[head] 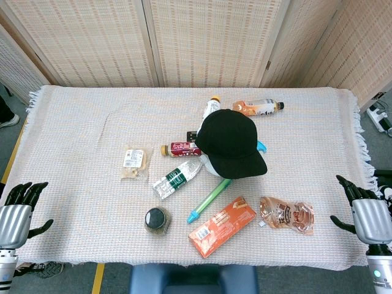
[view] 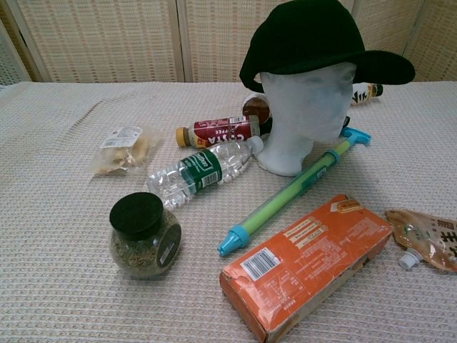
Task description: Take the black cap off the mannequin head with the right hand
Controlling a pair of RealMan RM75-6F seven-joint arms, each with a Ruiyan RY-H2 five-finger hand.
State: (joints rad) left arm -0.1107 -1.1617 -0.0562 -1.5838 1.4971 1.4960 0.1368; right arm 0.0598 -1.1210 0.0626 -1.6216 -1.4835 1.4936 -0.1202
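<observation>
Black cap (view: 314, 39) sits on the white mannequin head (view: 303, 114), brim sideways; right robot hand (head: 366, 211) hangs released, fingers spread.

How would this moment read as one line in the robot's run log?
phase: not started | black cap: on mannequin head | right hand: open, at table edge, apart from cap | left hand: open, idle
</observation>
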